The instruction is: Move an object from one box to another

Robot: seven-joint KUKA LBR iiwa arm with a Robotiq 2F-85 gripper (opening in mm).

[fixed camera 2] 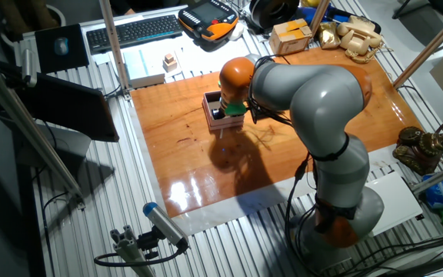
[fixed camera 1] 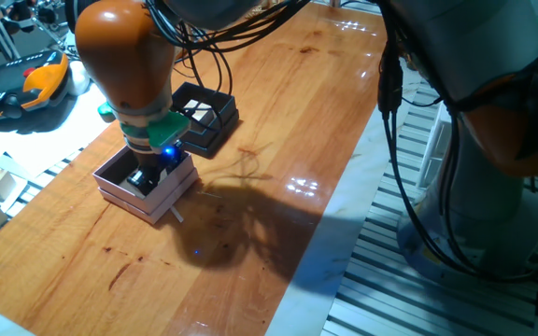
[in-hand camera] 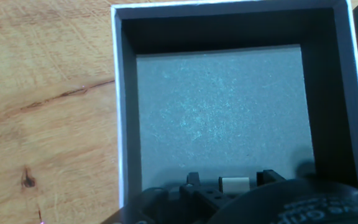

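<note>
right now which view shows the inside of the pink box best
The hand view: the pink box fills the frame, its grey floor open to sight. One fixed view shows its walls, the gripper blocking the inside; the other shows it small behind the arm.

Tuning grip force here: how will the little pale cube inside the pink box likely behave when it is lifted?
The cube looks rigid and flat-faced, so it probably won't roll or squash. It's tiny beside the pink box, so likely light. It sits between the fingers of the claw, though contact isn't clear; so small a block might twist if pinched off-centre.
</note>
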